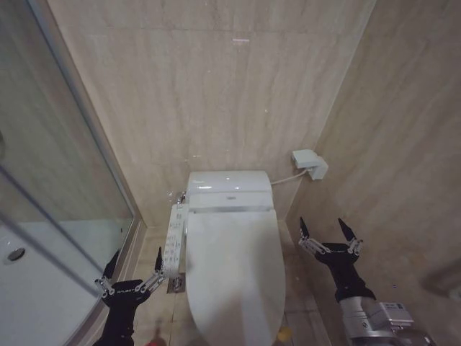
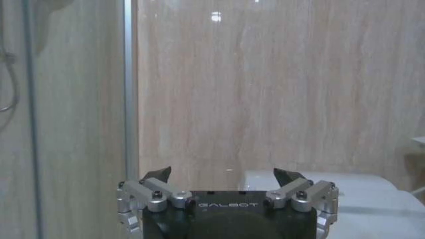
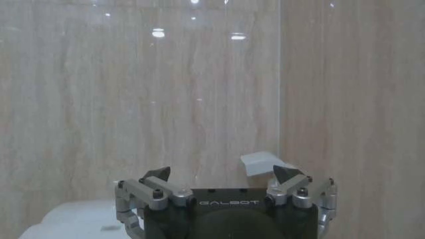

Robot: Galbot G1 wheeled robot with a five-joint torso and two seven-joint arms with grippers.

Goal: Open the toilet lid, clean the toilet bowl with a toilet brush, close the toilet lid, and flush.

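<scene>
From my head camera, the toilet lid (image 1: 234, 267) lies closed over the toilet, straight ahead against the beige tiled wall (image 1: 216, 86). My left gripper (image 1: 134, 268) hangs to the left of the toilet near the glass shower door (image 1: 50, 187), fingers spread and empty. My right gripper (image 1: 329, 234) hovers to the right of the lid, also spread and empty.

In my left wrist view, my left gripper (image 2: 226, 175) points at the wall with its tips apart, the white toilet top (image 2: 359, 199) beyond it.

In my right wrist view, my right gripper (image 3: 224, 173) is likewise parted, with a white wall box (image 3: 260, 162) just beyond one fingertip.
</scene>
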